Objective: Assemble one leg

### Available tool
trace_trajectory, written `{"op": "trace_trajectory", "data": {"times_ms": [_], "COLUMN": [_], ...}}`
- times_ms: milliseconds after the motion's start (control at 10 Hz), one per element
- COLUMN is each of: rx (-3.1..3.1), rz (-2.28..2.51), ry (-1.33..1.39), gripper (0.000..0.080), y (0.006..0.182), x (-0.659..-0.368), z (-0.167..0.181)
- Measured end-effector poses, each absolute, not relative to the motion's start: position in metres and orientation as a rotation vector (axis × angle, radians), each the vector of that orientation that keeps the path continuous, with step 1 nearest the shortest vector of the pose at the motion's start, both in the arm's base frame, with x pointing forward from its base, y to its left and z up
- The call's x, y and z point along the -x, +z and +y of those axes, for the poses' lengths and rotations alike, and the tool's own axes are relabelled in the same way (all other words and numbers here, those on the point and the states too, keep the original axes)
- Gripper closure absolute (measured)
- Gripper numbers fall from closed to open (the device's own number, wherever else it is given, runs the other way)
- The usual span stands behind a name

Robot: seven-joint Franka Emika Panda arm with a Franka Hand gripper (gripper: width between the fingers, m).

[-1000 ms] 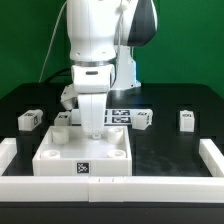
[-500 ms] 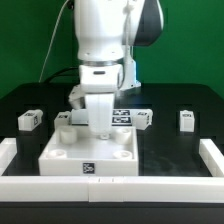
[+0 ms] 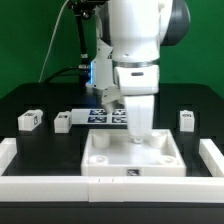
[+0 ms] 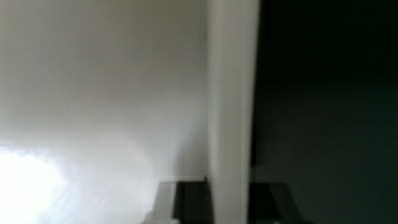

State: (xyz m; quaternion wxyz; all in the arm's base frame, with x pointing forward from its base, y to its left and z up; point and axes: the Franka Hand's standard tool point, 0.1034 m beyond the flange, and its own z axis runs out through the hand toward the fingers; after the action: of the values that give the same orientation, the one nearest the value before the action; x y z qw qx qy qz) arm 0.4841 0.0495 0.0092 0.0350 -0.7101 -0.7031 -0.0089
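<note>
My gripper point(image 3: 137, 136) is shut on the far rim of the large white square panel point(image 3: 108, 160), which lies flat on the black table at the front. In the wrist view the rim point(image 4: 231, 100) runs straight between my two dark fingers point(image 4: 187, 203), and my gripper point(image 4: 230, 205) is closed on it. Three small white legs with marker tags stand apart from the panel: two at the exterior view's left point(image 3: 29, 120) point(image 3: 63, 122) and one at its right point(image 3: 186, 120). A fourth leg is hidden behind my arm.
The marker board point(image 3: 104, 116) lies behind the panel, partly covered by my arm. A white raised border point(image 3: 40, 186) runs along the table's front and up both sides point(image 3: 212, 153). The panel's front edge lies close to this border.
My arm has moved to the exterior view's right, and the panel has slid right with it. The legs at the left and right have stayed in place.
</note>
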Motion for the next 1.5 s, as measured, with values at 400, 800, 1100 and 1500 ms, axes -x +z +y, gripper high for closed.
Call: {"op": "trace_trajectory", "data": {"times_ms": [400, 800, 1100, 1500], "rx": [2.190, 2.233, 2.234, 2.235], "rz": [-2.137, -2.075, -2.074, -2.073], "ry": [-0.032, 0.012, 0.012, 0.013], "gripper": [0.0738, 0.0738, 0.0735, 0.0209], "y": [0.007, 0.010, 0.010, 0.009], "x": [-0.502, -0.502, -0.502, -0.502], "z": [0.078, 0.087, 0.087, 0.086]}}
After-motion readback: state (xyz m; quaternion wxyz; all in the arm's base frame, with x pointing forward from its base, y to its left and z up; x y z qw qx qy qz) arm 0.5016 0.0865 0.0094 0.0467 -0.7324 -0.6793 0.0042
